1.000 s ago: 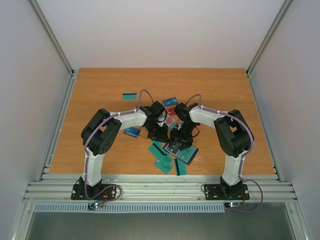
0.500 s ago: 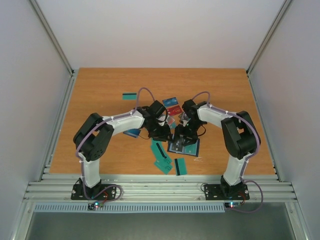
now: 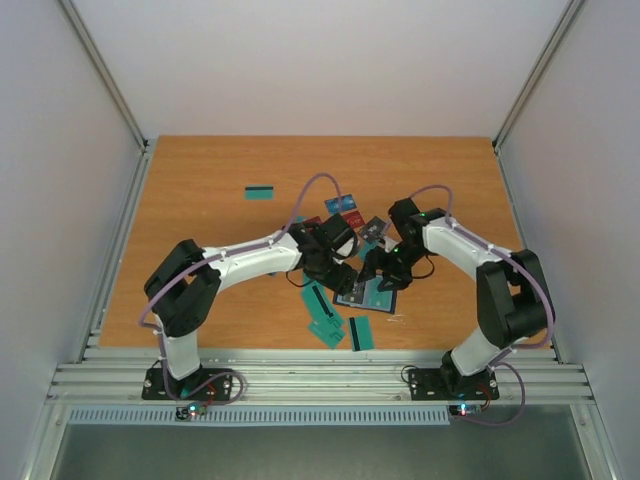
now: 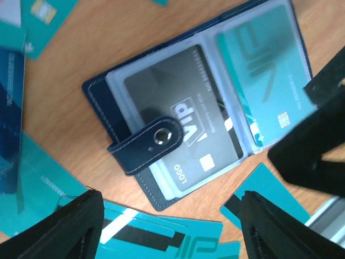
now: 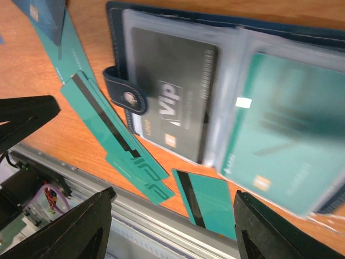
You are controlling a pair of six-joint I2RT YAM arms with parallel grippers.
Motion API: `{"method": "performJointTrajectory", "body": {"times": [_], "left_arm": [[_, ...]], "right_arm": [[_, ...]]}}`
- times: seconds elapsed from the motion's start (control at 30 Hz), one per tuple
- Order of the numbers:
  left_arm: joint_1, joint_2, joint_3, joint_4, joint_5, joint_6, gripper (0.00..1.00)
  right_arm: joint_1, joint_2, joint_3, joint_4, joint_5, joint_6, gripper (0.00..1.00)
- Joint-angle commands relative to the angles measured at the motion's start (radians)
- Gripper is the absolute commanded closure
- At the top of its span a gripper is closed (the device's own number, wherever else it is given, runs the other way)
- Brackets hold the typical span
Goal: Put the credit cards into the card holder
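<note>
The card holder lies open on the table, with a grey card and a teal card sleeved, perhaps more underneath. Many loose cards remain outside. Left gripper and right gripper hover above, spread apart and empty.

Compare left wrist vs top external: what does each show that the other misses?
Left wrist only: the VIP print on the dark grey card sleeved in the card holder, and the clasp tab with its snap. Top external only: a lone teal card lying well apart from the rest. Both: the holder lying open, teal cards beside it.
</note>
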Motion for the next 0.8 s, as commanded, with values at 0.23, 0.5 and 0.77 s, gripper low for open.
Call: {"method": "performJointTrajectory", "body": {"times": [0.23,0.5,0.77], "left_arm": [[-0.146,0.172,0.206,-0.073,-0.358,0.105,0.08],[-0.178,0.289,0.325,-0.161,-0.586,0.081,0.11],[-0.181,0.275,0.293,-0.177,-0.658,0.045,0.20]], "right_arm": [[-0.180,-0.199,-0.137,-0.031,0.053,0.018,0.38],[-0.212,-0.262,-0.157,-0.073,0.084,0.006,0.39],[-0.231,-0.256,-0.155,-0.092,0.057,-0.013,0.39]]}}
